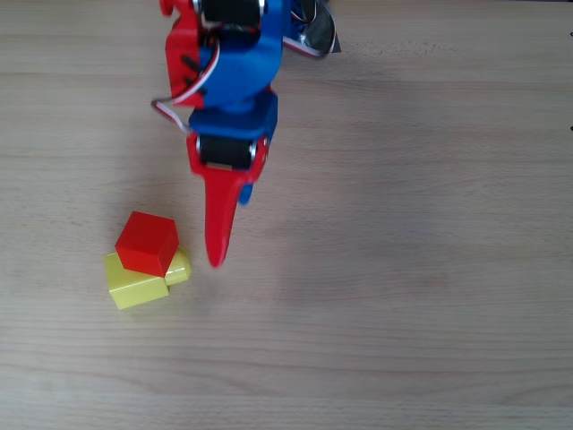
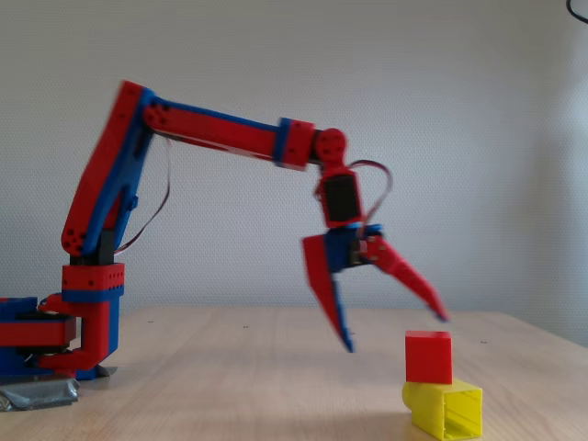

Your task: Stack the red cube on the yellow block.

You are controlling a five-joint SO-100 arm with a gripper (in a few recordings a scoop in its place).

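Note:
The red cube [image 1: 147, 243] [image 2: 429, 356] rests on top of the yellow block [image 1: 134, 282] [image 2: 446, 408], turned a little off the block's edges; the block's round stud [image 1: 180, 269] sticks out to the right in the overhead view. My gripper [image 2: 395, 333] hangs in the air above the table, up and to the left of the stack in the fixed view, and stands open with nothing between its fingers. In the overhead view its long red finger [image 1: 218, 224] points down the picture, just right of the stack and apart from it.
The blue and red arm rises from its base [image 2: 55, 335] at the left of the fixed view, with grey tape [image 2: 37, 395] under it. The wooden table [image 1: 403, 269] spreads bare to the right of the stack.

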